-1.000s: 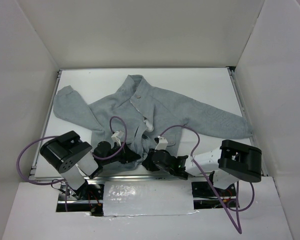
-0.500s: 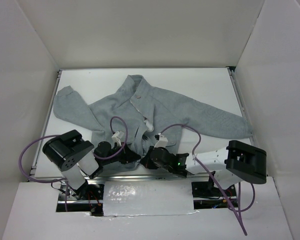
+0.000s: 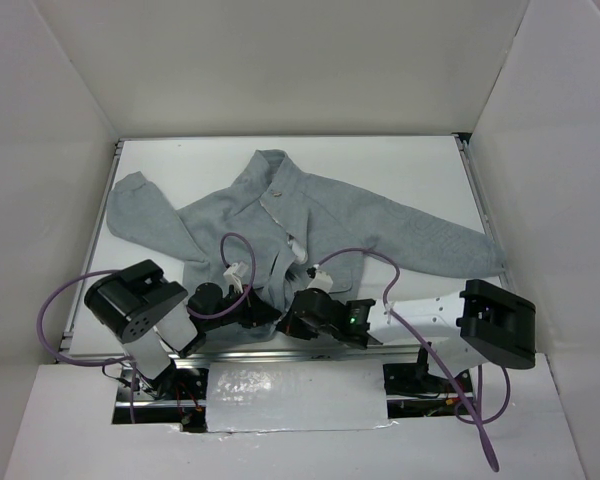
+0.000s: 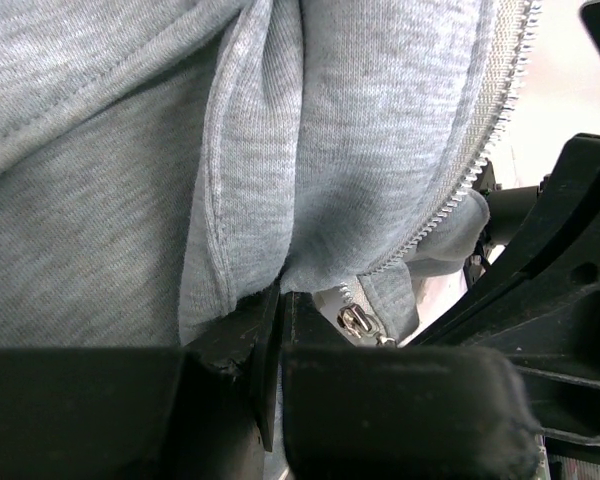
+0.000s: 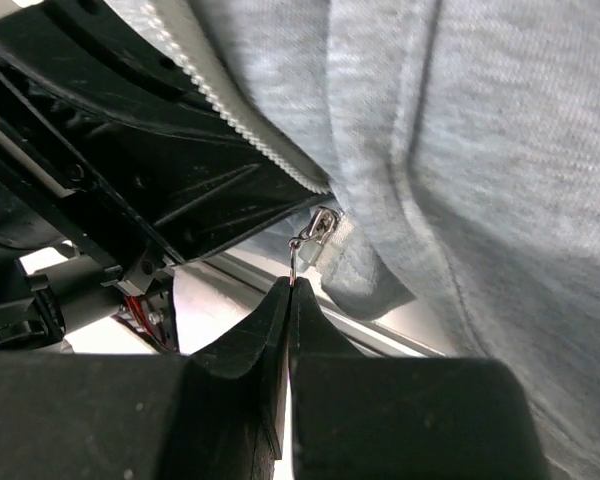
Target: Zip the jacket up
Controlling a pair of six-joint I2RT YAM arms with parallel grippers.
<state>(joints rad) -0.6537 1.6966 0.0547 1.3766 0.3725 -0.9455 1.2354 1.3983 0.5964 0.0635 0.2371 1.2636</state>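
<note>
The light-grey fleece jacket lies face up on the white table, collar at the far side and sleeves spread. Both grippers meet at its bottom hem near the centre. My left gripper is shut on the hem fabric just left of the zipper; its closed tips show in the left wrist view. The metal zipper slider hangs beside them. My right gripper is shut on the thin pull tab of the slider, as its wrist view shows. The pale zipper teeth run up, unjoined.
Purple cables loop over the jacket's lower front from both wrists. The table's metal front rail lies right under the grippers. White walls close in the table on three sides.
The right arm's elbow has swung out to the right and its gripper has shifted slightly left toward the left gripper. The left arm and the jacket have hardly moved.
</note>
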